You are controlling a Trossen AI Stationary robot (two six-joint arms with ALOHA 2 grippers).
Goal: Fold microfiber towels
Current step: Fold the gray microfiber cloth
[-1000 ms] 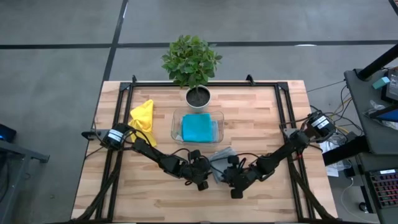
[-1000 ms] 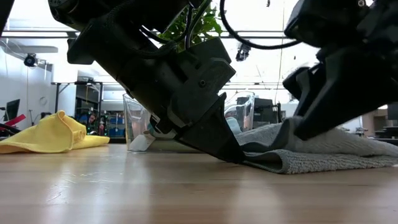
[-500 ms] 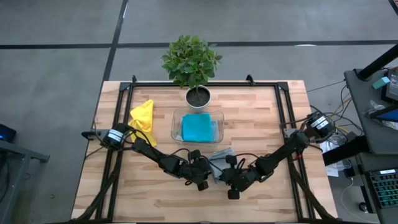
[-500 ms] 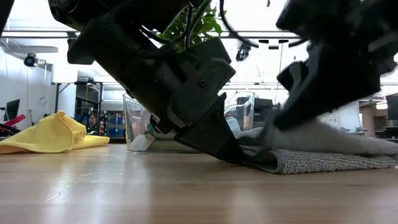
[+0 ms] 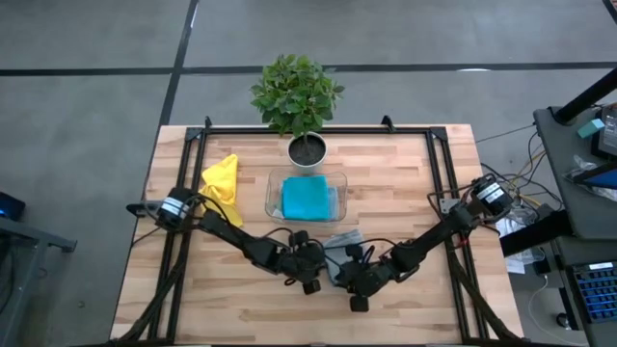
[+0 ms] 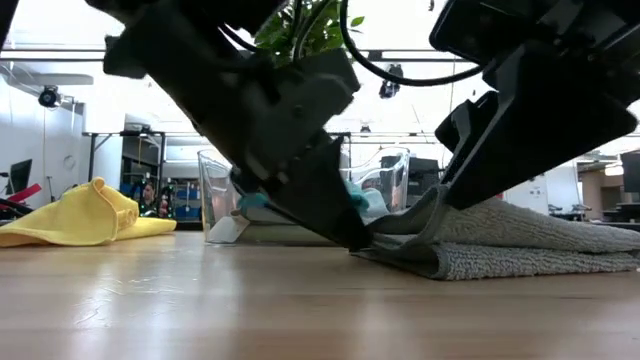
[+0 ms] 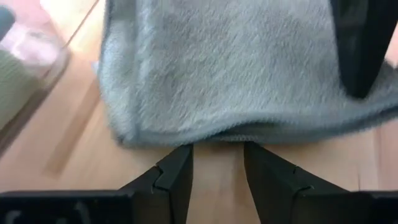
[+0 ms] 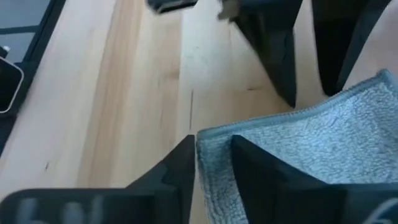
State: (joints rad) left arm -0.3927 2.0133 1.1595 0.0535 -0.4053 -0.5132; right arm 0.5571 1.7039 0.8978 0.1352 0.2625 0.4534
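A grey towel [image 5: 339, 253] lies on the wooden table near its front middle; it also shows in the low view [image 6: 530, 250]. My left gripper [image 7: 217, 152] is open, its fingertips just short of the towel's hemmed edge [image 7: 205, 134], with bare wood between them. My right gripper [image 8: 211, 146] is shut on the towel's edge and stands to the right of the left one [image 5: 353, 287]. A teal towel [image 5: 308, 199] lies in a clear tray [image 5: 272, 198]. A yellow towel [image 5: 221, 179] lies crumpled at the far left. My right gripper pinches the grey towel's hemmed edge near a corner [image 8: 214, 149] between its two fingers. The fingers come slanting down from the table's right side [image 6: 447, 200]. The held layer rises off the rest of the towel [image 6: 420, 215], which lies flat on the table.
A potted plant [image 5: 301, 106] stands behind the tray at the table's far edge. Black frame rails [image 5: 185, 193] run along the table's left and right sides. Bare wood [image 5: 241, 313] lies in front of both grippers.
My right gripper has moved only slightly toward the table's left with the grey towel's edge. My left gripper has drawn back a little from the towel toward the table's left and now stands just off its edge.
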